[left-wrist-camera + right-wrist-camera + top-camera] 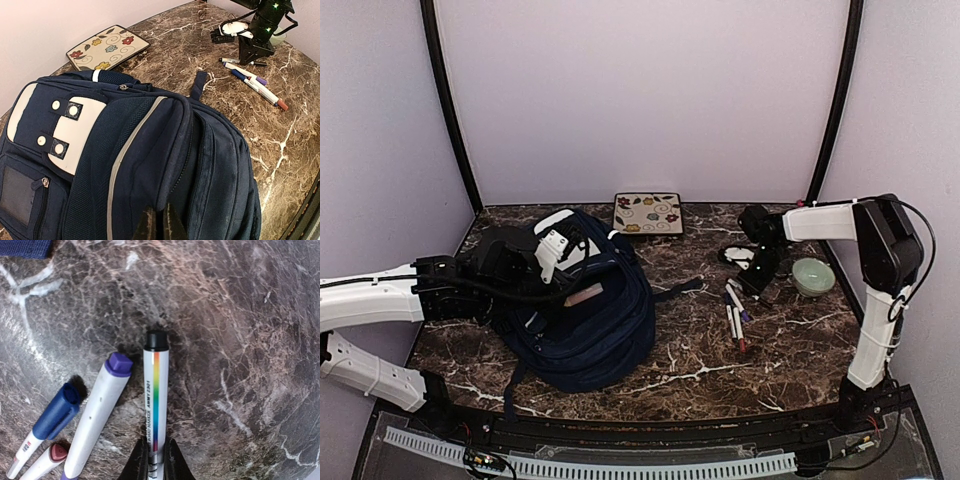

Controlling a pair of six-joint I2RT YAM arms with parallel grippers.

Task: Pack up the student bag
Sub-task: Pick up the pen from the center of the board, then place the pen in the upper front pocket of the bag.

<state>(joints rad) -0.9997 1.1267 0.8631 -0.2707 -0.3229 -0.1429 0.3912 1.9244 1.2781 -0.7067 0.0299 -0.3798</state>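
Note:
The navy student bag [582, 315] lies on the left of the marble table, its white patches [75, 125] up. My left gripper [157, 226] is shut on a fold of the bag's fabric beside an open zip; in the top view it sits on the bag's left side [548, 287]. My right gripper [156, 460] is closing on a white board marker [155, 390] that has a black cap and a rainbow stripe and is low at the table. In the top view the right gripper [752, 284] stands right of the bag.
Three more markers, capped purple [100, 415], blue [52, 417] and red [47, 460], lie left of the black-capped one. A floral tray [648, 213] is at the back and a pale green bowl [813, 276] at the right.

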